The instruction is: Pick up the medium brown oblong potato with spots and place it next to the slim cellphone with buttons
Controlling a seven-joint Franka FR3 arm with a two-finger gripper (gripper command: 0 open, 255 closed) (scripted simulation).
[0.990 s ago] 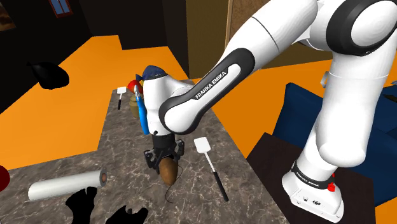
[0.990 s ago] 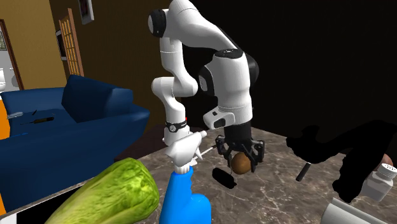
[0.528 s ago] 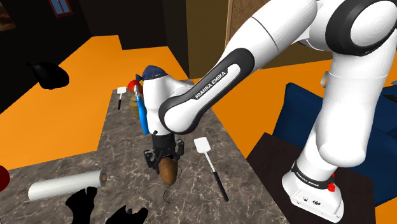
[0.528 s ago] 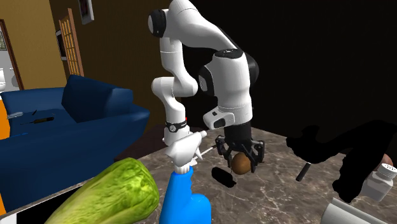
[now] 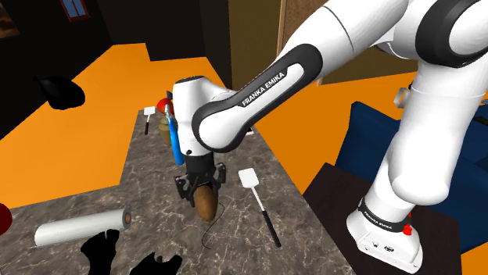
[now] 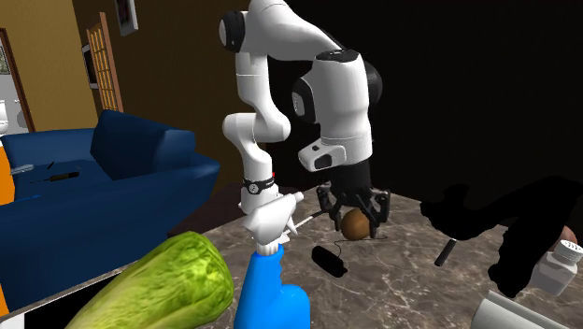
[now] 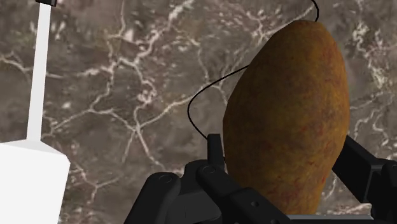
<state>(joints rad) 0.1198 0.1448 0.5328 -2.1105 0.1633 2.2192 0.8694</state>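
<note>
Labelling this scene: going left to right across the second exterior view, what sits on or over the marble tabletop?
green leafy cabbage → blue spray bottle with white head → black corded device → brown oblong potato → white bottle

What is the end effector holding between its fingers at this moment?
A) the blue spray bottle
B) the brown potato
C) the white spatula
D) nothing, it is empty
B: in the wrist view both black fingers of the end effector press against the sides of the brown potato.
</note>
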